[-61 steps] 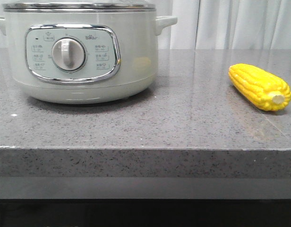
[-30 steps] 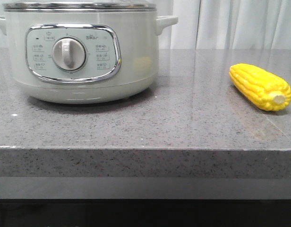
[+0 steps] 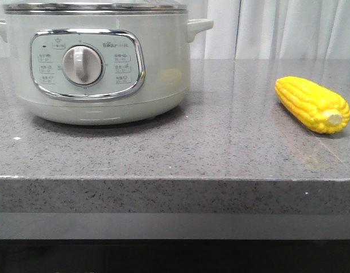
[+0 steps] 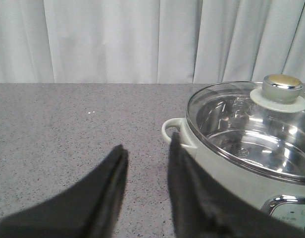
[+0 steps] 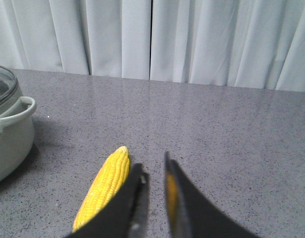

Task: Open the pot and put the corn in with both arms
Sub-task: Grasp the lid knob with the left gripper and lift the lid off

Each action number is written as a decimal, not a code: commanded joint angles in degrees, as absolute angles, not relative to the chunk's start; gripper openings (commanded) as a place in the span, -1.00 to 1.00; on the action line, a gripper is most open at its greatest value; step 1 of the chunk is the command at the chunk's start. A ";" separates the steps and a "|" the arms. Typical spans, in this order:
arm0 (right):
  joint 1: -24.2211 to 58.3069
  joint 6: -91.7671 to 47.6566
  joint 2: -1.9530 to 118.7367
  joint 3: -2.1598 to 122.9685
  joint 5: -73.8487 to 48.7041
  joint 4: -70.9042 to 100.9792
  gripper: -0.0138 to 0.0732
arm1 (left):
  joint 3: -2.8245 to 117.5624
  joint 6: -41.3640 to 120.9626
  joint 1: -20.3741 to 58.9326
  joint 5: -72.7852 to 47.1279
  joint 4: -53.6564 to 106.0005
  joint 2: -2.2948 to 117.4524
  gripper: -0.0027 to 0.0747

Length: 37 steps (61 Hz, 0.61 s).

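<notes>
Pale grey-green round electric pot [image 3: 98, 62] with a chrome-framed panel stands on the left of the speckled grey stone counter [image 3: 220, 153], its steel-rimmed glass lid [image 4: 251, 131] on. Well apart to its right lies the bright yellow corn cob [image 3: 313, 104]. Left gripper [image 4: 146, 153] is held back from the pot, high above the counter, fingers moderately apart and empty; right gripper [image 5: 152, 176], high up and well back from the corn, shows a narrow gap.

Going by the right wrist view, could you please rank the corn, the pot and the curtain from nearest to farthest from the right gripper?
1. Corn, well ahead of and below the right gripper.
2. Pot, across the counter.
3. Curtain, behind the counter.
</notes>
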<state>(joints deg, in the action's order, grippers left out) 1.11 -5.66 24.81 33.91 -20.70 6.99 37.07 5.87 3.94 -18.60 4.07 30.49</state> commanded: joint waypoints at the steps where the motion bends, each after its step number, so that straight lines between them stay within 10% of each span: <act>1: 0.79 -5.77 25.56 36.12 -17.23 6.62 0.12 | 39.31 5.49 3.78 -14.60 4.56 31.06 0.44; 12: 0.79 -5.77 25.56 36.07 -18.79 6.62 0.63 | 38.94 5.49 3.88 -14.60 4.81 31.64 0.68; 37: 0.79 -5.77 25.56 36.07 -19.42 6.62 0.63 | 57.73 5.83 13.01 -26.77 5.92 51.21 0.68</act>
